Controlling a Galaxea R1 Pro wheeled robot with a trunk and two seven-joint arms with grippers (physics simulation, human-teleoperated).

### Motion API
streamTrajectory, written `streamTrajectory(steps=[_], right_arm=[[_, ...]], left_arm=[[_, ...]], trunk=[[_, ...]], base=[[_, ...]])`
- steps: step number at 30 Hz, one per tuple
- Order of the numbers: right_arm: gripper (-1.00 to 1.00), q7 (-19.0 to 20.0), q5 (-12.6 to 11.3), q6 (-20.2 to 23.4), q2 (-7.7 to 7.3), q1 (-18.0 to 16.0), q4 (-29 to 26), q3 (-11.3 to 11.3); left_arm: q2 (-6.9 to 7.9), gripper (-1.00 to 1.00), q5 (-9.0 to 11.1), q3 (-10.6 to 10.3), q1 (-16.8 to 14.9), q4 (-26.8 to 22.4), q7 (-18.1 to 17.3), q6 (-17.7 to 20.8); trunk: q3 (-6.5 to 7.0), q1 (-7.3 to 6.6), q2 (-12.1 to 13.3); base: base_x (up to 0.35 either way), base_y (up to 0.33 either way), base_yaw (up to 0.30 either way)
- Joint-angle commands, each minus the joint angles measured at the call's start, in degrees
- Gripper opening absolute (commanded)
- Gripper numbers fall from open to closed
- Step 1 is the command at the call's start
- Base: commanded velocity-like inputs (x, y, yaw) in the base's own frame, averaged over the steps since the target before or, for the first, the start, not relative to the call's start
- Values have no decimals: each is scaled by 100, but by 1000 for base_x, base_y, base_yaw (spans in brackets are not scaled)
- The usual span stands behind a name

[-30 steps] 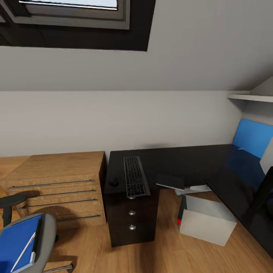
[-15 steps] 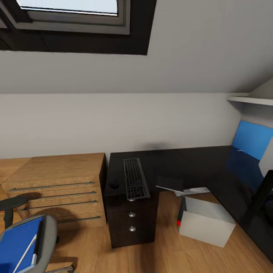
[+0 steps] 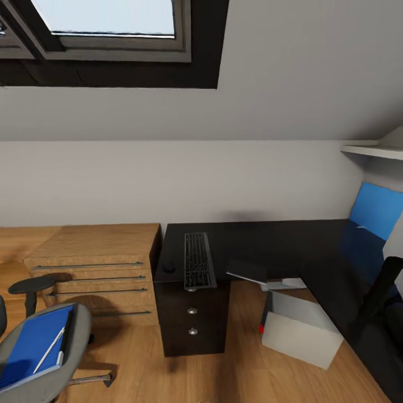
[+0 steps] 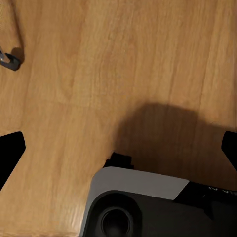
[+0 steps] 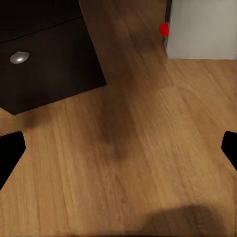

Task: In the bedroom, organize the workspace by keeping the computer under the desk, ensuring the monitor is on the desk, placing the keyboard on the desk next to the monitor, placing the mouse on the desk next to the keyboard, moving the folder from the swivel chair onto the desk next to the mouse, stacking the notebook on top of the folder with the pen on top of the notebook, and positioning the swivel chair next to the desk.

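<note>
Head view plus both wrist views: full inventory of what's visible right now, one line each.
desk: 1, glossy black, L-shaped, along the wall.
keyboard: 1, dark keys in silver frame, on the desk above the drawers.
mouse: 1, dark grey, on the desk beside the keyboard, toward the cabinet.
notebook: 1, dark grey, at the desk's front edge.
computer: 1, pale grey, red light, on the floor by the desk.
oak cabinet: 1, light wood, beside the desk.
swivel chair: 1, grey, at lower left.
folder: 1, blue, on the chair seat.
pen: 1, white, on the folder.
blue panel: 1, on the right-hand wall.
skylight: 1, in the sloped ceiling.
left end effector: fingertips at the frame edges, apart, over the floor.
right end effector: same, open, over the floor near the drawers.
</note>
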Motion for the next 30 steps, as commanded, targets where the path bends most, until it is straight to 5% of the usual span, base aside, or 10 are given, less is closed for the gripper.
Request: streamTrajectory(steps=[1, 11, 30], right_arm=[[100, -39, -17, -5, 1, -1, -3, 46], [100, -39, -9, -7, -7, -1, -5, 49], [100, -62, 0, 18, -22, -17, -275, 53]], left_arm=[[2, 100, 45, -47, 1, -11, 47, -24], [-7, 100, 41, -40, 1, -9, 47, -47], [-2, 100, 15, -67, 1, -3, 39, -48]], trunk=[[12, -24, 38], [168, -244, 439], [166, -244, 439]], base=[[-119, -169, 266], [-29, -41, 129], [-1, -1, 3]])
